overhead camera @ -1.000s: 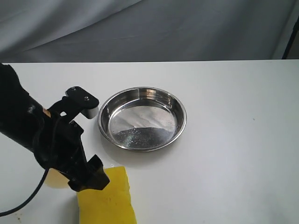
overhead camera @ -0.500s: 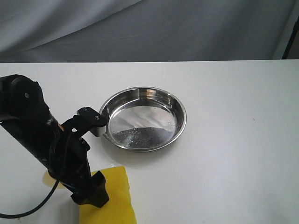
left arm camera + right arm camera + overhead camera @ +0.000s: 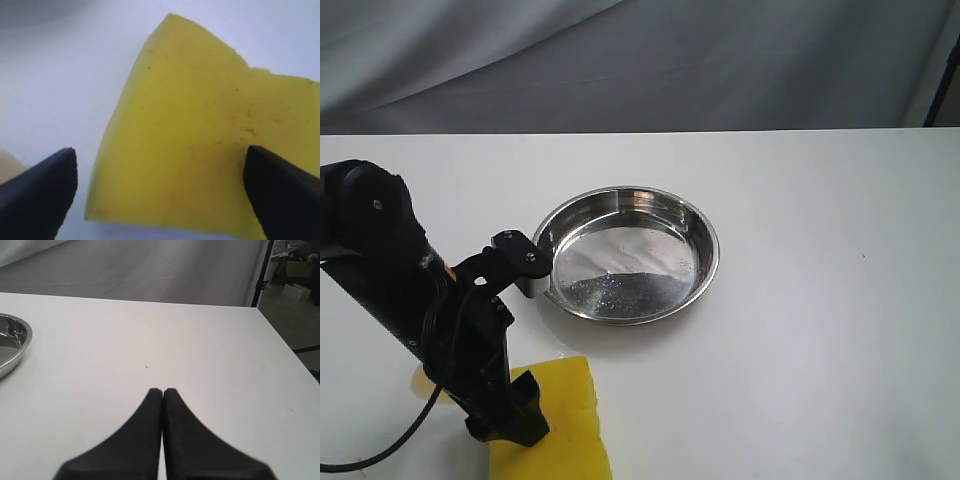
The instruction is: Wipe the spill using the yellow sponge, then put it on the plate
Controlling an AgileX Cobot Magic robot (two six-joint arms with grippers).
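Soft speckled yellow sponge, rectangular foam block, lying near shiny round raised-rim steel plate; left gripper spread wide over sponge; right gripper, black tapered jaws, pressed together.

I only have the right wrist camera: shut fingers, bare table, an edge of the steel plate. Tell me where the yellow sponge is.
Observer: The yellow sponge lies on the table at the near edge of the exterior view, in front of the steel plate and apart from it.
Operator: Report the left gripper.
Observer: The left gripper is open and straddles the sponge. The left wrist view does not show whether it touches it.
Operator: Now find the spill.
Observer: A pale tan patch, the spill, shows on the table beside the sponge, just outside the gripper's span.
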